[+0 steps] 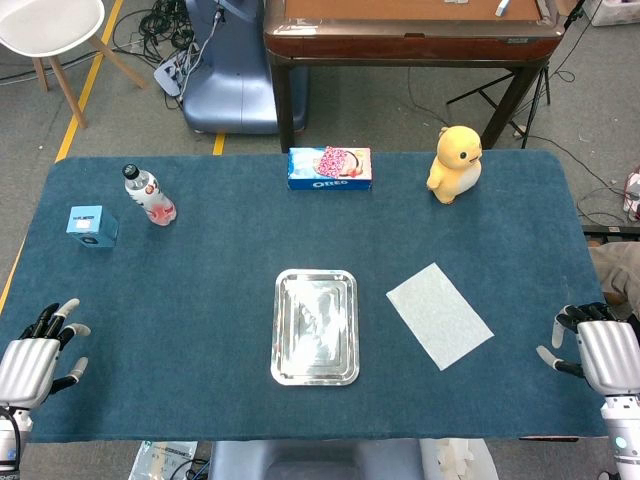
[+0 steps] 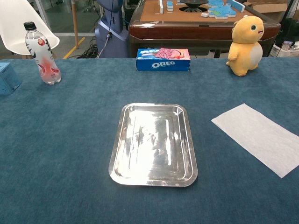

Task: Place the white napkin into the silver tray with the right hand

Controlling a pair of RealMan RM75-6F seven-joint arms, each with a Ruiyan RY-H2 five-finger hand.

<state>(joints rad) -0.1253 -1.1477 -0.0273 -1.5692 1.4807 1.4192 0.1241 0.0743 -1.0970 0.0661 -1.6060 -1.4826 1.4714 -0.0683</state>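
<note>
A white napkin (image 1: 439, 315) (image 2: 259, 137) lies flat on the blue table cloth, just right of the silver tray (image 1: 315, 326) (image 2: 153, 144), which is empty. My right hand (image 1: 598, 354) hovers at the table's right front edge, well right of the napkin, fingers apart and holding nothing. At the left front corner my left hand (image 1: 38, 358) hovers with fingers spread, also empty. Neither hand appears in the chest view.
An Oreo box (image 1: 329, 168) (image 2: 163, 59) and a yellow plush toy (image 1: 455, 164) (image 2: 246, 45) stand at the back. A water bottle (image 1: 149, 195) (image 2: 42, 54) and a small blue box (image 1: 92, 226) (image 2: 7, 78) sit at the back left.
</note>
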